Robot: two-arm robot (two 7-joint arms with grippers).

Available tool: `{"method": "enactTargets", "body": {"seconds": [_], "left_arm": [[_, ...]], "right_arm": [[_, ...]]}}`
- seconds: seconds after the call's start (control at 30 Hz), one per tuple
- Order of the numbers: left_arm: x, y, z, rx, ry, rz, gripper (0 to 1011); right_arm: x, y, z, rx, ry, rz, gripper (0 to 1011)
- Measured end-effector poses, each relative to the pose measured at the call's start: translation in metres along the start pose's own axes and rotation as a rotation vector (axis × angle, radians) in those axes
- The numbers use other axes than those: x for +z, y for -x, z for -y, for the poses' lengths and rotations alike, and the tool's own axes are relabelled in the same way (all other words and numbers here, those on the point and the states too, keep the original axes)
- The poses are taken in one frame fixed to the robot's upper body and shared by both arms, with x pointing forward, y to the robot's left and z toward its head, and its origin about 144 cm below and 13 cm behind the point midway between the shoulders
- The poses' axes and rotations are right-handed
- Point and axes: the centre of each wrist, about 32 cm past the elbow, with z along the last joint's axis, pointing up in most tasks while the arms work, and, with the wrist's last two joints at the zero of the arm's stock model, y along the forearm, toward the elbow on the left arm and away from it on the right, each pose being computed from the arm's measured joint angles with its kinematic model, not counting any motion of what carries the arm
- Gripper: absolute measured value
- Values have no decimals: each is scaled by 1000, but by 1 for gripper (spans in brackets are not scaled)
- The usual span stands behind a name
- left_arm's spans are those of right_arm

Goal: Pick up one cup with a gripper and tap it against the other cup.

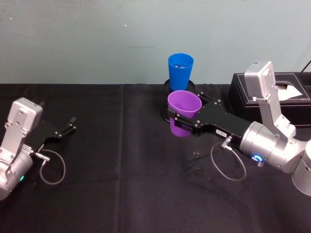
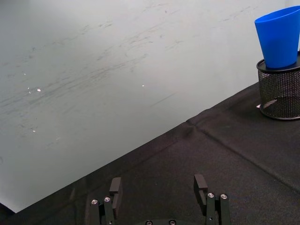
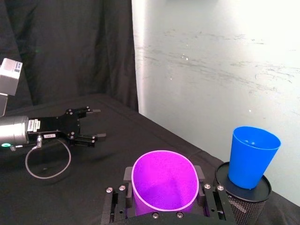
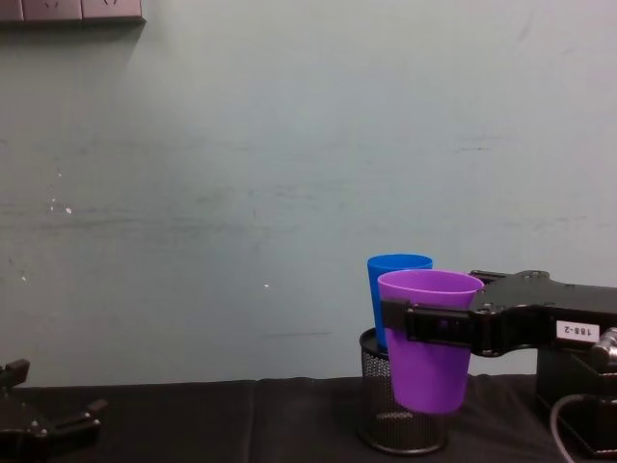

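Observation:
My right gripper [image 1: 174,122] is shut on the purple cup [image 1: 183,109] and holds it upright above the black tablecloth. Its fingers clamp the cup's two sides [image 3: 164,180]. The blue cup [image 1: 180,70] stands upright on a black wire-mesh cylinder [image 1: 167,86] just behind the purple one. In the right wrist view a small gap separates the blue cup [image 3: 252,157] from the purple one. From the chest, the purple cup [image 4: 429,371] partly covers the blue cup [image 4: 378,299]. My left gripper [image 1: 68,127] is open and holds nothing, low at the table's left.
A black tissue box [image 1: 286,97] stands at the back right, beside my right arm. The pale wall runs close behind the table's far edge. Bare black cloth [image 1: 121,160] lies between the two arms.

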Motion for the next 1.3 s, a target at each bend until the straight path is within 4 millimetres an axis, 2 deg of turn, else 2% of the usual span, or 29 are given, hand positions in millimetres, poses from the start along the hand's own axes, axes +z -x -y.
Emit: {"method": "enactTargets", "body": {"seconds": [1.3], "left_arm": [[0, 0, 0, 0, 0, 0, 1000]], "right_arm": [[0, 0, 0, 0, 0, 0, 739]]}}
